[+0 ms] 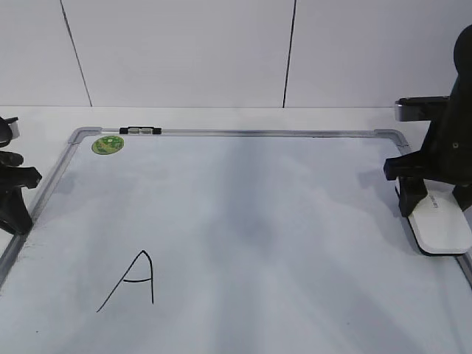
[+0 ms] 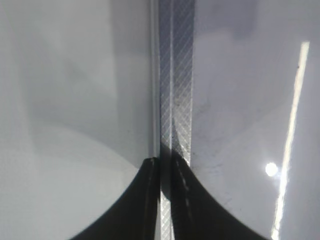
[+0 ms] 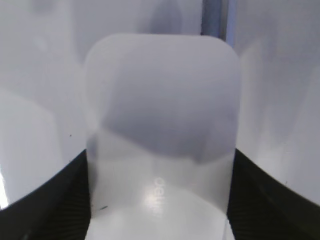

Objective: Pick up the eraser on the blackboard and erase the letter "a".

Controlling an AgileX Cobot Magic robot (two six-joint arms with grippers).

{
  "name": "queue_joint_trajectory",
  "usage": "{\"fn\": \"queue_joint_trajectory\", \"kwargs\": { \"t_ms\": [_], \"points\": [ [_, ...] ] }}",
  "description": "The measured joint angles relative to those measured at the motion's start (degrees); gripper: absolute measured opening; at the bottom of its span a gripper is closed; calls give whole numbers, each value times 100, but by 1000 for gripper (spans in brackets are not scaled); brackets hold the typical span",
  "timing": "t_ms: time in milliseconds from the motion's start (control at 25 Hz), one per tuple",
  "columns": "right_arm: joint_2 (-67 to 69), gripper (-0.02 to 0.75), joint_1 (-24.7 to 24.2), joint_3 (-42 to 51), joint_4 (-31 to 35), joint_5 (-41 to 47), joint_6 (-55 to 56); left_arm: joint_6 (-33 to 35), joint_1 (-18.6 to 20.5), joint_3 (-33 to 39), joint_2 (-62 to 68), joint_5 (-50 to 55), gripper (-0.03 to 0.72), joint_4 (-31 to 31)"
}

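Well, right hand (image 3: 160, 200) grips eraser (image 1: 441, 225); left hand (image 2: 165, 200) shut, empty, w/ capital A (image 1: 133, 284) nearby.

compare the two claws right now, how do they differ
The left claw is shut with nothing between its fingers; the right claw stands wide, its fingers on either side of the white eraser. The left claw sits over the blackboard frame at the left edge; the right one is at the right edge. Both are black and low by the board.
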Motion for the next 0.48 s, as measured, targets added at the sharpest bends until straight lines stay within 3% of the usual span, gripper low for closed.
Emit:
{"fn": "queue_joint_trajectory", "kwargs": {
  "t_ms": [480],
  "points": [
    [13, 571, 0, 0, -32, -238, 0, 0, 0, 0, 0, 0, 46, 0]
  ]
}}
